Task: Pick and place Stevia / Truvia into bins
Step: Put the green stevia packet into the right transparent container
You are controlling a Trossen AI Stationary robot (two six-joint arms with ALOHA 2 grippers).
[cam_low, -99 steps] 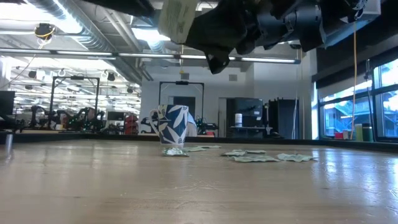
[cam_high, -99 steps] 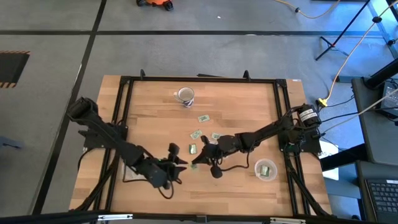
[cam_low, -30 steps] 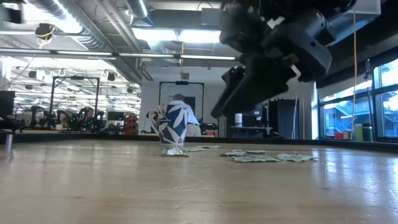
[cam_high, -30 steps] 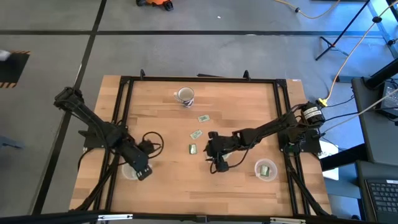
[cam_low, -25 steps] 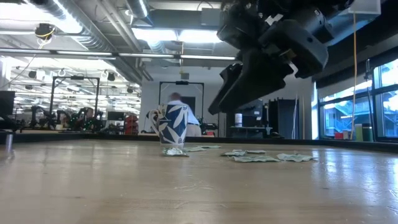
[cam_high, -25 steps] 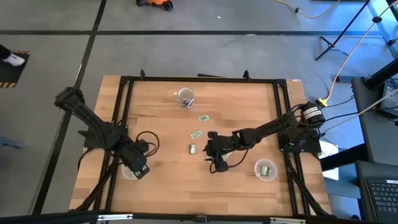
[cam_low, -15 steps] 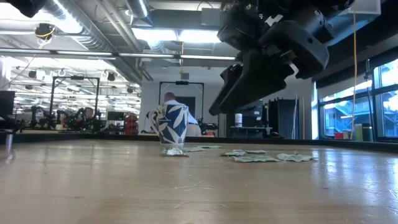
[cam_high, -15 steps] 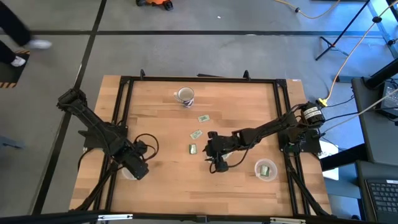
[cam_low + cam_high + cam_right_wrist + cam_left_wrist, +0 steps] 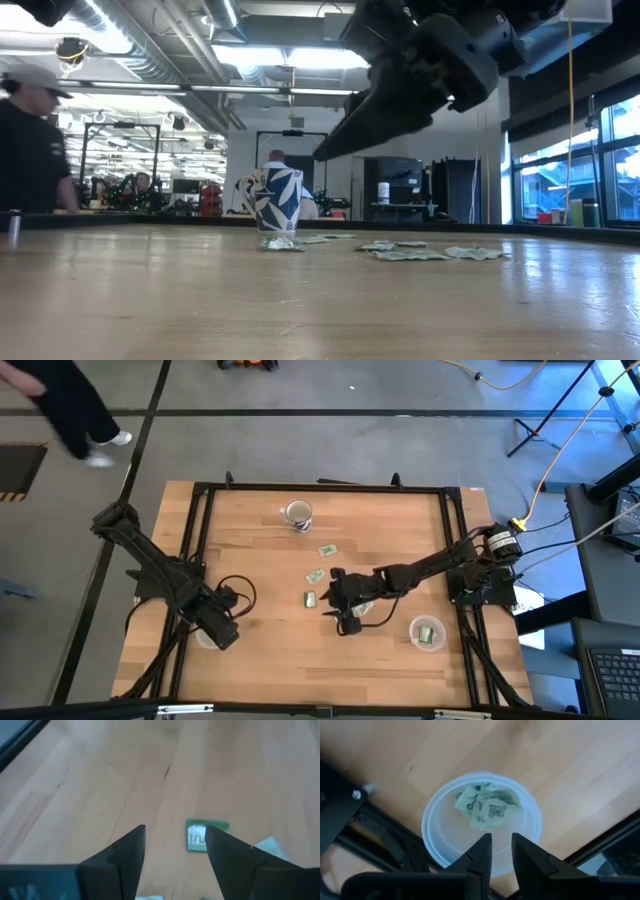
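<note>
The left end effector [image 9: 501,851] hangs directly over the clear bin [image 9: 482,822] at the near left edge of the desk [image 9: 400,530], its fingers [image 9: 479,856] a narrow gap apart and holding nothing; several green-and-white Truvia packets [image 9: 487,810] lie crumpled in the bottom of that cup. The fingertips appear to sit well above the rim, but lower down a sideways pull-out rather than a straight lift could, in my judgement, clip the light cup and tip it or nudge it off the edge, which lies very close.

Near the middle of the desk the right end effector [image 9: 175,850] hovers with its fingers spread wide and empty, a single green packet [image 9: 197,839] lying flat on the wood just ahead of them. A flat paper packet gives the tips little to bite on: a descent that stops short would likely close on air, while one slightly off line could push the packet along the wood or catch only a corner and drop it on the way. A pale scrap [image 9: 270,845] lies just beside that packet and might be dragged along with it.

The second bin [image 9: 427,632] stands near the right edge with packets already inside. Loose packets [image 9: 326,550] remain farther back, towards the white mug [image 9: 297,513], which is not a target.
</note>
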